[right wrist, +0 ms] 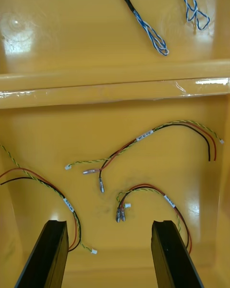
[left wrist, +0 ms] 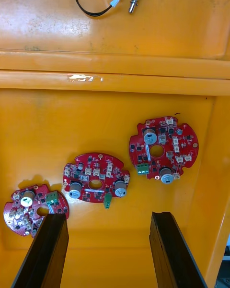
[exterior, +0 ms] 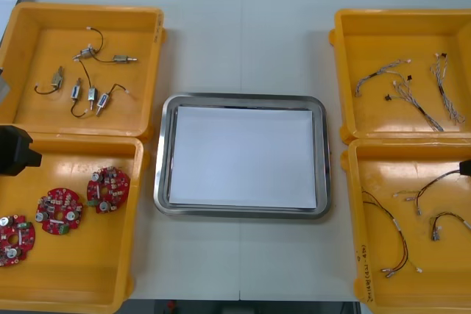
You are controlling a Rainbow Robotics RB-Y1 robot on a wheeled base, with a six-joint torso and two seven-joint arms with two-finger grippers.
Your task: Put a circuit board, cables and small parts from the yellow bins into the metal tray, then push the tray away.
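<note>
Looking down at the table, I see the metal tray [exterior: 161,174] sitting in the middle, its white inside bare. Everything for the job is in the four yellow bins flanking it.

The left gripper [left wrist: 108,216] hangs over the near left bin [exterior: 88,270], the one on the tray's left side closer to the robot, and its black fingers stand wide apart. Three round red circuit boards lie flat in that bin. The farthest board [left wrist: 163,149] is the one closest to the tray. The middle board [left wrist: 96,177] lies just ahead of the gap between the fingers, and the outer board [left wrist: 33,209], farthest from the tray, sits just by one fingertip. The far left bin [exterior: 44,27], beyond it on the tray's left, holds small metal parts [exterior: 82,54] with thin black leads.

The right gripper [right wrist: 110,223] hangs over the near right bin [exterior: 434,270], on the tray's right side closer to the robot, and its fingers are likewise spread apart. Red and yellow cables [right wrist: 158,132] with black strands lie loose there, and a small curled cable [right wrist: 143,192] lies just ahead of the fingers' gap. The far right bin [exterior: 383,34] holds twisted blue and white cables [right wrist: 143,26].
</note>
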